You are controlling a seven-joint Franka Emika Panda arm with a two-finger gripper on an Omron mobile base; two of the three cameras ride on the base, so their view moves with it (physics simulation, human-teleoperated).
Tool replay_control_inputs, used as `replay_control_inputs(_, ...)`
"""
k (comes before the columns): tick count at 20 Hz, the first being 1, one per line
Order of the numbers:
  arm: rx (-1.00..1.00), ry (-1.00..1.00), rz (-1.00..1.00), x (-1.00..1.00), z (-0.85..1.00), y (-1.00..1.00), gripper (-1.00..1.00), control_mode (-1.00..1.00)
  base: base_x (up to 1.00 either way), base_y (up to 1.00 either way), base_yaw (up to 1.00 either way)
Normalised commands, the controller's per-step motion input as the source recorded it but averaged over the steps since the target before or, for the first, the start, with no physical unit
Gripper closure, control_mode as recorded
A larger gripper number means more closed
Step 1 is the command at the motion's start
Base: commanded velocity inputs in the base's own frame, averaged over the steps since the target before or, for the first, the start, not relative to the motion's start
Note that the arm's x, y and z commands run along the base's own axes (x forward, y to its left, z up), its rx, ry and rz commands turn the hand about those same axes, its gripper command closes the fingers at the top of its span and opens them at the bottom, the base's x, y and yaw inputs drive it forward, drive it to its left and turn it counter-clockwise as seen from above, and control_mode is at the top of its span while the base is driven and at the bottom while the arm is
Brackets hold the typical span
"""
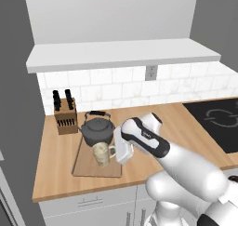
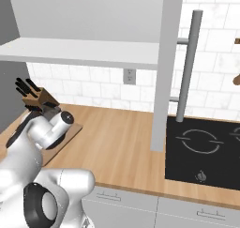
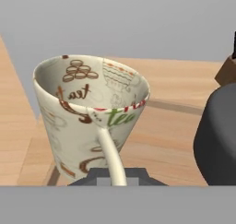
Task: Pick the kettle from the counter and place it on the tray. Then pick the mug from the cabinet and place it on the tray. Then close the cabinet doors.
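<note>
The dark grey kettle (image 1: 97, 129) stands on the back half of the wooden tray (image 1: 88, 167), on the counter (image 1: 176, 127). In front of it, the patterned cream mug (image 1: 102, 154) is held just above the tray. My gripper (image 1: 114, 150) reaches in from the right and is shut on the mug's side handle. In the hand view the mug (image 3: 87, 117) looks tilted, its handle running down between my fingertips (image 3: 138, 176), and the kettle (image 3: 216, 135) is at the right edge. The cabinet's white shelf floor (image 1: 121, 55) is bare, and its right door (image 2: 164, 67) stands open.
A knife block (image 1: 65, 114) stands behind the tray against the tiled wall. A black cooktop (image 1: 218, 120) lies on the right of the counter. The open door's bar handle (image 2: 187, 67) hangs over the cooktop (image 2: 206, 147). A wall outlet (image 1: 150, 72) sits under the shelf.
</note>
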Motion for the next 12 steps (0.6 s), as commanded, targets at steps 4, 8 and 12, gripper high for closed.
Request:
replay_control_inputs(4,0.00,-0.01,0.00,0.14,-0.34,0.16,1.00,-1.00,0.00,0.00,0.00)
replay_control_inputs(8,0.00,0.00,0.00,0.10,-0.24,0.04,1.00,-1.00,0.00,0.00,0.00)
replay_control_inputs(12,0.00,-0.01,0.00,0.06,-0.14,0.00,1.00,-1.00,0.00,0.00,0.00)
